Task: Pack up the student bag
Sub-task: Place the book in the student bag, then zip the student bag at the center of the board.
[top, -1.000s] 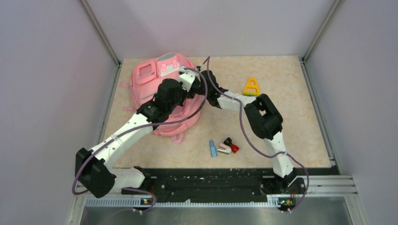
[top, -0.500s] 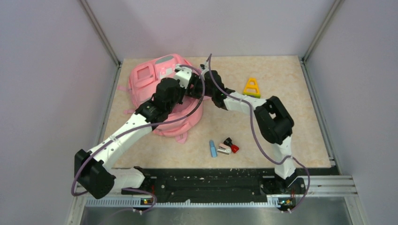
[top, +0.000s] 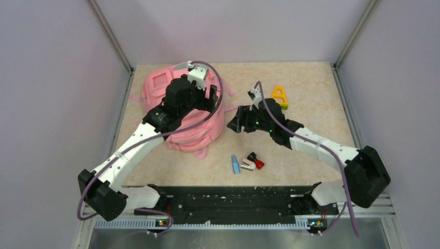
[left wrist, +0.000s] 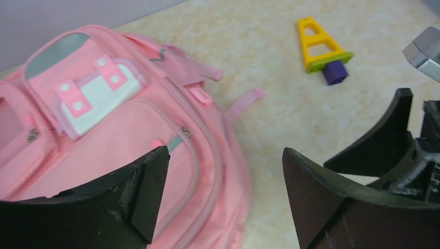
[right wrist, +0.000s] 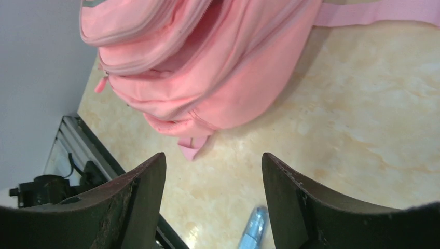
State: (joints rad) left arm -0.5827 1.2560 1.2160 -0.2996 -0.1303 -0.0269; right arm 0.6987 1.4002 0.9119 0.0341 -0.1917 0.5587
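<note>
The student bag (top: 158,88) is a big pink backpack lying at the table's back left, with its white-pink patch (left wrist: 93,91) facing up. In the right wrist view the student bag (right wrist: 207,67) shows a gaping zip along its side. My left gripper (top: 212,98) hovers over the bag's right edge, open and holding nothing; its jaws (left wrist: 224,153) frame the bag's side and bare table. My right gripper (top: 233,123) stands open just right of the bag, well above the table, with nothing between its fingers (right wrist: 212,161).
A yellow A-shaped piece on a purple block (top: 278,96) (left wrist: 319,44) lies at the back centre-right. A blue tube (top: 235,165) (right wrist: 254,228), a small white-pink item (top: 247,166) and a red-black item (top: 255,161) lie together near the front edge. Walls close in both sides.
Both grippers have opened and pulled back from the bag. The right arm swung out to the right and toward the front. The left gripper rose, and the bag sagged flatter.
</note>
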